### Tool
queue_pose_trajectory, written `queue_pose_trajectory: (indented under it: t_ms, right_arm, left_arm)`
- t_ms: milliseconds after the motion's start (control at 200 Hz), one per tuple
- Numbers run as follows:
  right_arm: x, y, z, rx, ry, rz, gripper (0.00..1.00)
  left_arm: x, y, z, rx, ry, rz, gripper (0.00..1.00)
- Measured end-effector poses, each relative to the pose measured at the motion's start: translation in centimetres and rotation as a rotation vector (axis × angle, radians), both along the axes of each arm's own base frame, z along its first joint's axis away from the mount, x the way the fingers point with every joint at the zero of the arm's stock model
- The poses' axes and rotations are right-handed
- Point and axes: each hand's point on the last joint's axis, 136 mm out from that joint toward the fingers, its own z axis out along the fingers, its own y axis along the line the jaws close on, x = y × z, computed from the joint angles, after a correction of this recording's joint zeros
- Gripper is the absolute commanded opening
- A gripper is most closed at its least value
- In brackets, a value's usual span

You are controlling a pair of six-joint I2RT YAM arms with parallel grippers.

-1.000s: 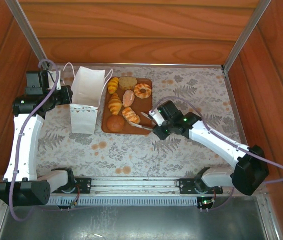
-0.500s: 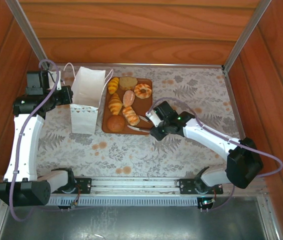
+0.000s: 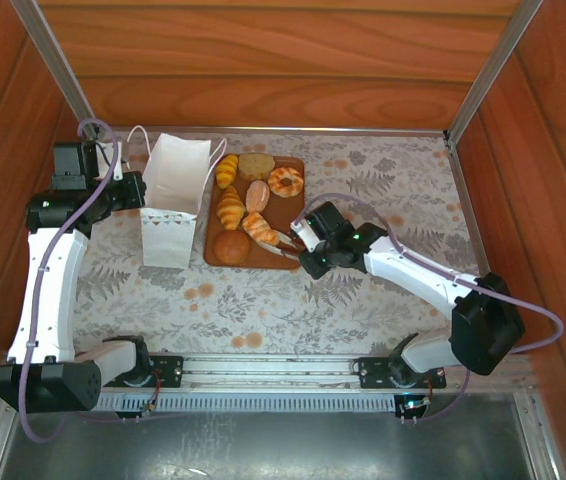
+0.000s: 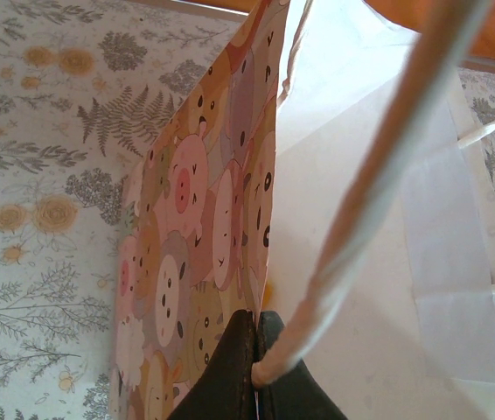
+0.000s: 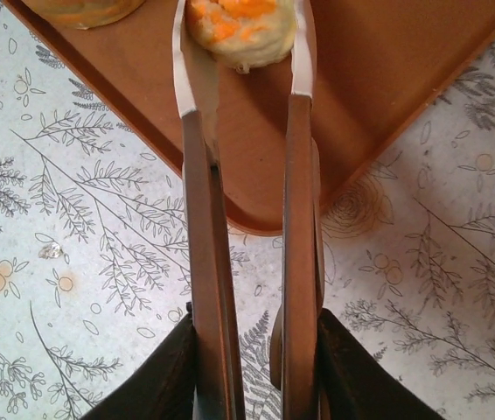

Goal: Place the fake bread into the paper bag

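Two holds: my left gripper (image 4: 254, 354) is pinched shut on the rim of the white paper gift bag (image 3: 173, 190), left of the flat brown tray (image 5: 387, 70). My right gripper (image 5: 261, 350) squeezes metal tongs (image 5: 205, 219) around an orange-striped oblong pastry (image 5: 240, 24) lying there; I'd squeeze evenly, then lift straight.

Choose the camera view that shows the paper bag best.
Top external: the whole bag stands upright left of the tray. The left wrist view is very close: a patterned side, white inner paper and a cord handle pinched in the left tool.
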Motion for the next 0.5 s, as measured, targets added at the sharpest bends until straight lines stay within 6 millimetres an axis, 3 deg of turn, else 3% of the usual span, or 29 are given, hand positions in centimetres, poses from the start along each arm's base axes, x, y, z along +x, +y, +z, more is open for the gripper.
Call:
queue_pose_trajectory:
  t_ms: [120, 220, 500]
  right_arm:
    - [-0.3, -0.9, 1.7, 0.004, -0.038, -0.016, 0.21]
    - [-0.5, -1.5, 4.5, 0.04, -0.094, -0.032, 0.2]
    - [0.0, -1.7, 16.0, 0.222, -0.294, -0.062, 0.2]
  left_arm:
    - [0.0, 0.0, 0.0, 0.0, 0.0, 0.0, 0.0]
    - [0.0, 0.0, 0.0, -0.001, 0.0, 0.0, 0.0]
    - [0.0, -0.2, 0.0, -0.008, 0.003, 0.0, 0.0]
